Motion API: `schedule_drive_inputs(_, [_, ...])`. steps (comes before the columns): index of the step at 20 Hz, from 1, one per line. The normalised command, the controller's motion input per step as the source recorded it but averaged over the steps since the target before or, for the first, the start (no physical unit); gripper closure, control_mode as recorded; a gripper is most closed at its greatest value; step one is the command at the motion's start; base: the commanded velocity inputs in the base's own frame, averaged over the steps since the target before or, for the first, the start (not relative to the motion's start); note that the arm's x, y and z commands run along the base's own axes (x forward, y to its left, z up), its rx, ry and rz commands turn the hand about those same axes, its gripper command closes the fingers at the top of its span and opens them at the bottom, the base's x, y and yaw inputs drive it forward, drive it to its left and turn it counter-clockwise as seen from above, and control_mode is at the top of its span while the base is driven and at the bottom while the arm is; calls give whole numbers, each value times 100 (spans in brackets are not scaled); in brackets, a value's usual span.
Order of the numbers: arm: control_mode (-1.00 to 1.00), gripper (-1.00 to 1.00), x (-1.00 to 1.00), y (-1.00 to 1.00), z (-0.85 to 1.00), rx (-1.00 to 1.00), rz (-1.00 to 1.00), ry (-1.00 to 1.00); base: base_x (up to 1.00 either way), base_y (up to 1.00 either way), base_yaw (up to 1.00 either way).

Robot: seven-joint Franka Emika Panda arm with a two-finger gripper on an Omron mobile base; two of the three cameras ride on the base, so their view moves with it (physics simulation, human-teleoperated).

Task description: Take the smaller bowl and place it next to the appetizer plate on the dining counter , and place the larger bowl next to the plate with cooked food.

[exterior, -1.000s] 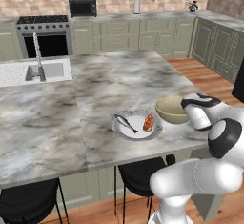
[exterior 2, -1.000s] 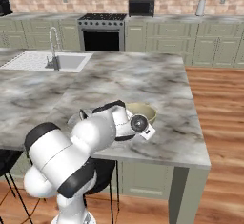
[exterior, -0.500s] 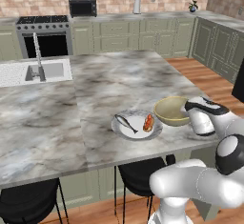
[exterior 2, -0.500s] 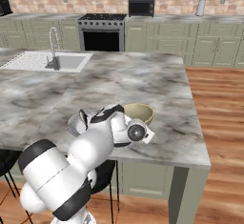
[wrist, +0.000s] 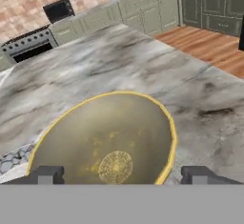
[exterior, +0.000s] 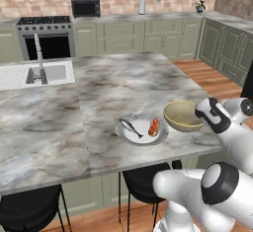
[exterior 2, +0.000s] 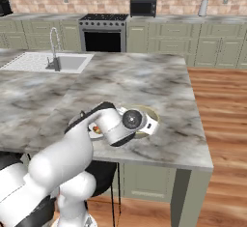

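Tan larger bowl [wrist: 102,144] (upright) beside plate with cooked food [exterior: 141,129]

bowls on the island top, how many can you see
1. The larger bowl sits near the dining counter's right front edge, just right of the plate with cooked food. Another could be hidden behind the arm.

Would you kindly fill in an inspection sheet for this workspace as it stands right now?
Surface: grey-veined marble island top, built-in sink at its far left.
Job's things: big tan bowl with yellow rim sits beside round white plate with cooked food, apart from it.
Clutter: nothing seen.
Grippers: pincer open, tips straddling the bowl's near rim.
Cables: nothing seen.
Surroundings: black stove, microwave, dark stools.
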Motion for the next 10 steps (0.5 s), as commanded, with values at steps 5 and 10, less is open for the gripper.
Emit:
schedule_drive_inputs(5, [-100,-100,-73,-5,99,-5,3,49,0,0,0])
schedule_drive_inputs(10, [-100,-100,-92,84,48,-17,24,32,0,0,0])
